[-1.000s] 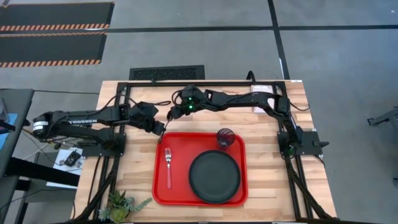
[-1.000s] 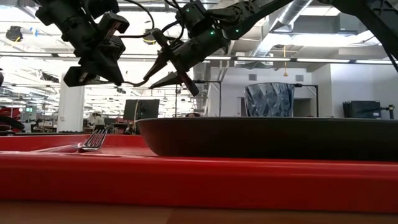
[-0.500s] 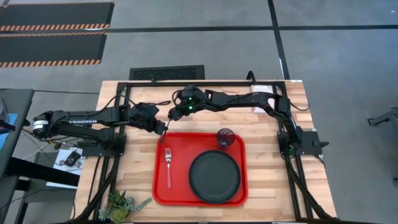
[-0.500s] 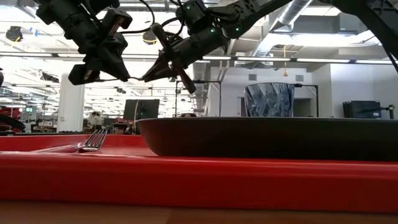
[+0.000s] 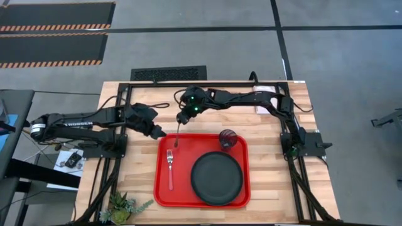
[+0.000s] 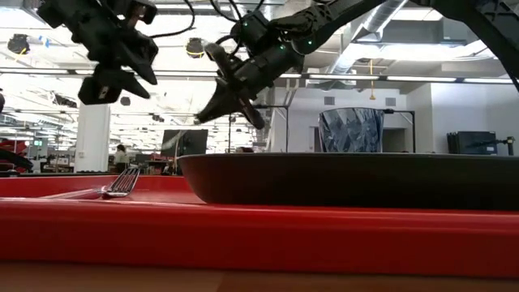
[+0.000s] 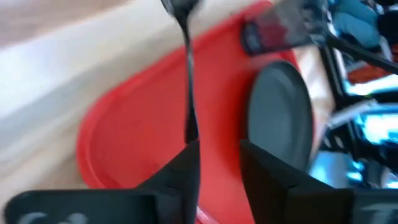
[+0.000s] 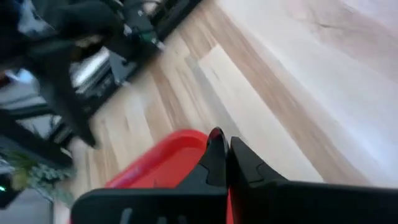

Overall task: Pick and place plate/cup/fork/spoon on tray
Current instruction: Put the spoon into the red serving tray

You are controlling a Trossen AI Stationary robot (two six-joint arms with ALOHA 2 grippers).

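Spoon [image 5: 178,135] hangs from right gripper [image 5: 181,119], clamped shut, above tray [image 5: 162,188] far edge.

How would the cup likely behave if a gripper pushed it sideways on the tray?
The cup stands upright, small and see-through, so it is probably light and would slide on the smooth tray. A push near its rim might tip it; being round, it could then roll. The plate close beside it would likely block it that way.

Large bright red plastic tray [image 5: 160,188], lower centre, holds round black plate [image 5: 217,178], dark-tinted tumbler [image 5: 227,139], red-handled fork [image 5: 170,171]; thin dark spoon [image 5: 178,135] hangs above its upper-left edge.
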